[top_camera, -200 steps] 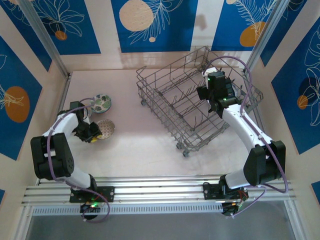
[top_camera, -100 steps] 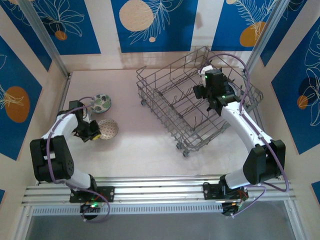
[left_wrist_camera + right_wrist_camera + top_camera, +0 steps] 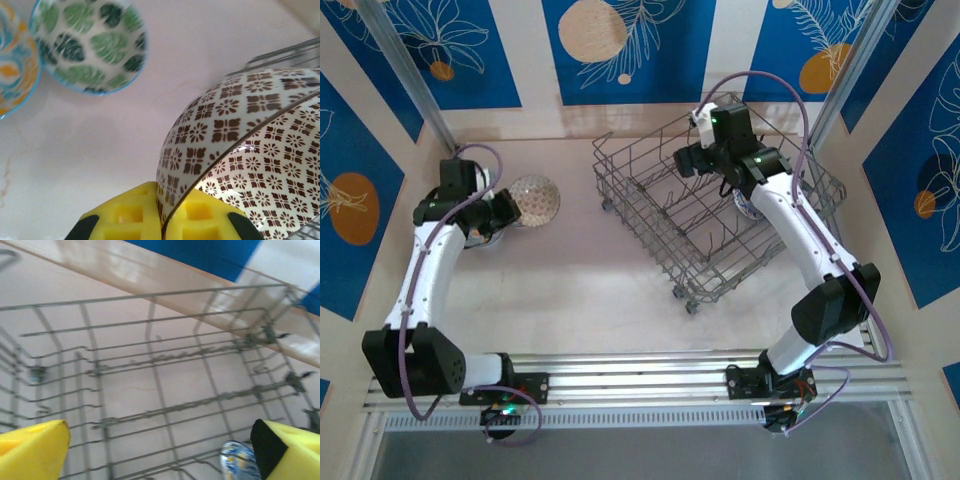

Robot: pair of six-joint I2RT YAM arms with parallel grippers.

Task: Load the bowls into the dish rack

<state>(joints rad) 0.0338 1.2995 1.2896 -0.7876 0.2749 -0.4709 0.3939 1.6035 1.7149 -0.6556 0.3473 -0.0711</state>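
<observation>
The left claw [image 3: 162, 220] is clamped on the rim of a brown-patterned bowl [image 3: 240, 150], one yellow finger inside and one outside. A second ago that bowl lay low on the table [image 3: 580, 260], nearer the front edge. Now the left claw [image 3: 510, 210] has raised it and carried it back toward the far left corner, so the brown-patterned bowl [image 3: 535, 198] hangs clear of the table, tipped on its side. This pick looks done, and what remains is the carry across to the dish rack [image 3: 660, 120], which stands well apart on the right half. Below the lifted bowl, a green-leaf bowl [image 3: 87, 45] and an orange-and-blue bowl [image 3: 12, 65] sit touching each other on the table, still to be loaded. The right claw [image 3: 160, 455] is spread wide and holds nothing. It has swung from the rack's right side toward its far corner, and the right claw [image 3: 692, 160] now hovers above the wires. A blue-and-white bowl [image 3: 237, 462] sits inside the dish rack [image 3: 150, 370], under the right arm. That arm stretches across the rack's right half, so the left half looks the freer way in, though its upright tines will need a careful approach.
</observation>
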